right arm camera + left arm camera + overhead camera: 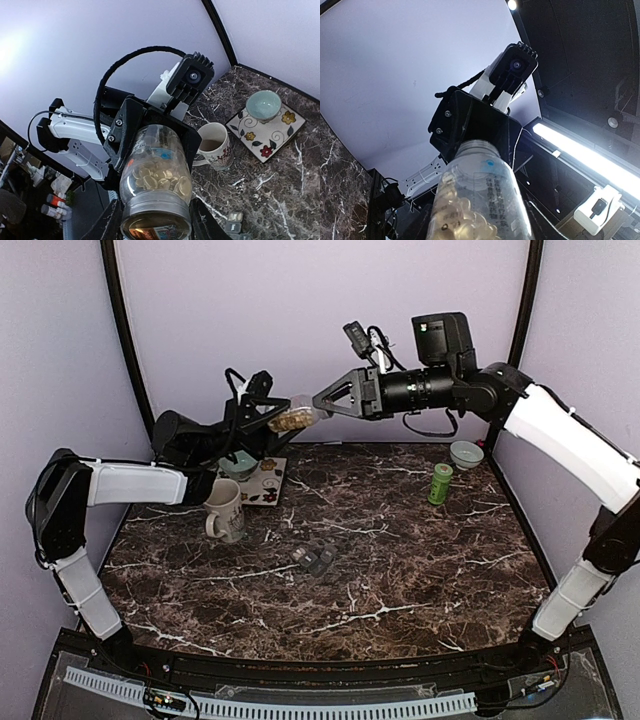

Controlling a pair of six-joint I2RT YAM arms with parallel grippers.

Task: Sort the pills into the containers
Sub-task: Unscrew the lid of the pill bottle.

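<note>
A clear jar (293,420) lies sideways in the air above the middle of the table, held between both arms. Tan-yellow pills (160,177) are heaped inside it (465,220). My left gripper (272,418) is shut on the jar's base end. My right gripper (155,227) is shut on the grey lid end (156,212), with a finger (107,225) on each side. The containers (314,559), a low dark grey strip of joined compartments, lie on the marble near the table's middle and show at the lower right of the right wrist view (234,222).
A white mug (226,510) stands left of centre. Behind it a pale teal bowl (240,468) sits on a floral tile (268,485). At the back right are another small bowl (465,453) and a green canister (440,483).
</note>
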